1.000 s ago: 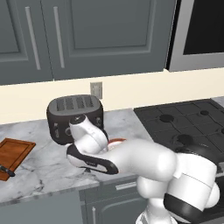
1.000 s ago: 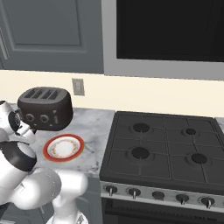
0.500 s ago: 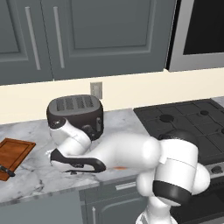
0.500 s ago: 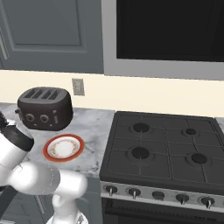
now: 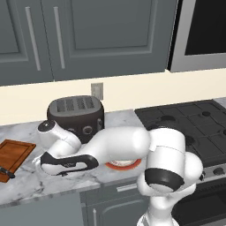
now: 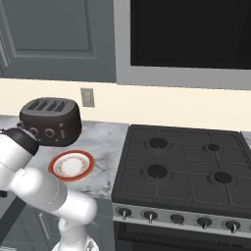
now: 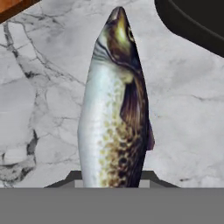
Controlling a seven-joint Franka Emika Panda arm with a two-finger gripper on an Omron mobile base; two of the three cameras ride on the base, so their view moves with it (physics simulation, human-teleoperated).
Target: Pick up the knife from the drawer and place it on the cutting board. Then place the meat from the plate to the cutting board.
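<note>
Knife: I see its black handle at 9 o'clock in the left base view, lying on the near end of the cutting board. I judge the first half done.
Meat: in the hand view the fish rises from 6 o'clock toward 12, over marble counter.
Gripper: jaws nearly closed on the meat; I read it as held, tail end in the grip.
Plate: orange rim, white centre bare; meat is off it.
Left to do: carry the meat to the board and release.
Edges: the board corner shows at 11 o'clock in the hand view; the toaster crowds 1 o'clock.
Open room: bare marble lies between hand and board; the path looks free, I judge.
</note>
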